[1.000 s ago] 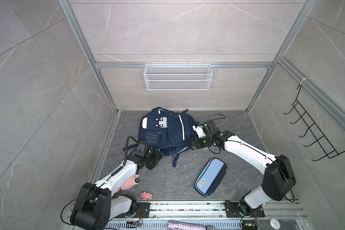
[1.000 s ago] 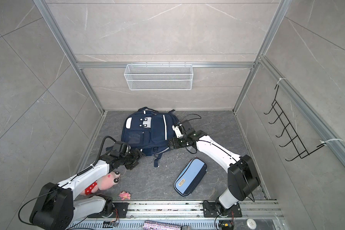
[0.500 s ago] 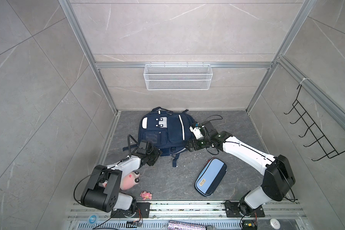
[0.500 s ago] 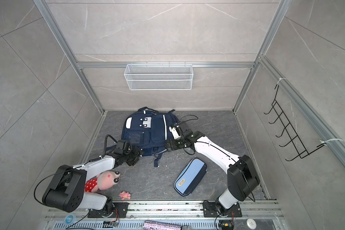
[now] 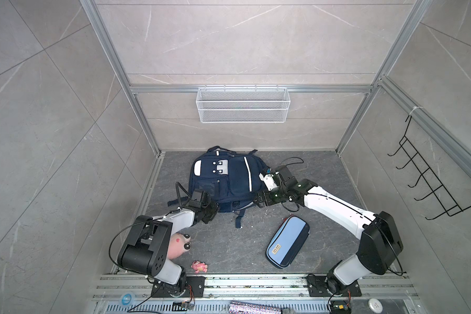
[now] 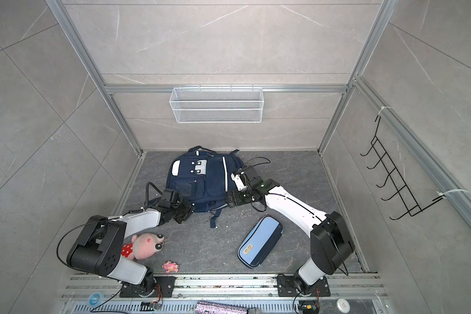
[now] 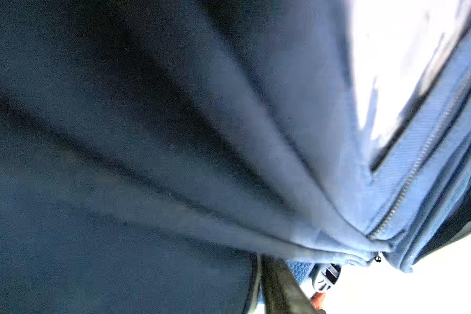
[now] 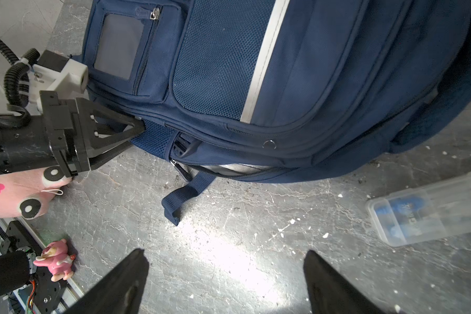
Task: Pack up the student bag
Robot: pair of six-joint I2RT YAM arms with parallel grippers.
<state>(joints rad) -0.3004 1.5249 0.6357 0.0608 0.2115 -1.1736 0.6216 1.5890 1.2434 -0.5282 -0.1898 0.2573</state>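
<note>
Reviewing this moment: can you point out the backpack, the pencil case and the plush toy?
backpack (image 5: pixel 229 182): in a top view, on its navy front panel.
pencil case (image 5: pixel 288 240): in a top view, on its light-blue upper face.
plush toy (image 6: pixel 146 246): in a top view, on its pink head.

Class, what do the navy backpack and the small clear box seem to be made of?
The navy-blue backpack: matte woven fabric, perhaps polyester; weave, mesh panels, creases show. The small clear rectangular box: probably rigid plastic, glossy; blue contents show through.
</note>
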